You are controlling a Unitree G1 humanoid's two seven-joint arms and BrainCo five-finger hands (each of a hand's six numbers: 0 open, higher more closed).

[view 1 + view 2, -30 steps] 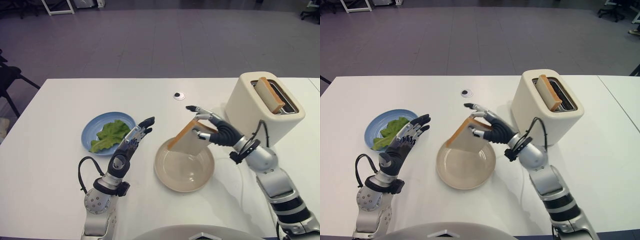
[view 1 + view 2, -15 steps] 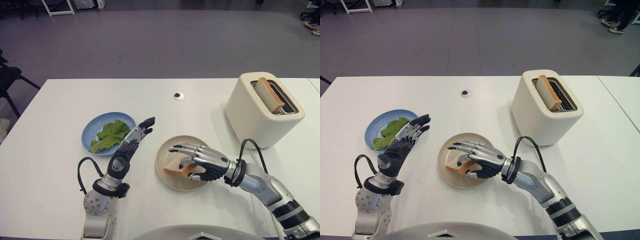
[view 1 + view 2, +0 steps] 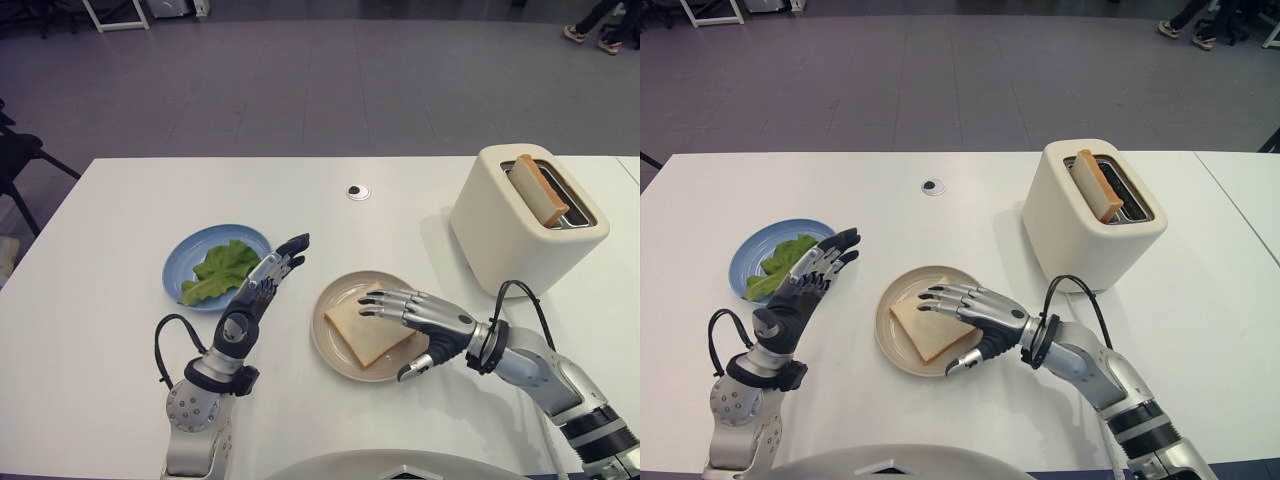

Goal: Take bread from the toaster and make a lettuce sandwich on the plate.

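Released from the right hand (image 3: pixel 425 322), the bread slice (image 3: pixel 365 337) is now laid flat in the beige plate (image 3: pixel 322 345); one second earlier it was held tilted above the plate's far rim, and half a second earlier it was being lowered under curled fingers. The right hand is now opened, with its fingers spread just over the slice's right edge and nothing gripped. If the hand is withdrawn low, the slice may be dragged by a fingertip across the rim onto the counter (image 3: pixel 110 210).

The left hand (image 3: pixel 256 294) is unchanged: it is raised and open, nothing is held, and it is just beside the blue plate (image 3: pixel 176 257). The lettuce (image 3: pixel 218 269) lies untouched in that plate. If the leaf is pinched too shallowly, it may be torn or the blue plate shoved.

Farther back, a second slice (image 3: pixel 539 189) is seen upright in the toaster (image 3: pixel 505 245). If that slice is pulled at an angle, the toaster may be tipped or shifted.
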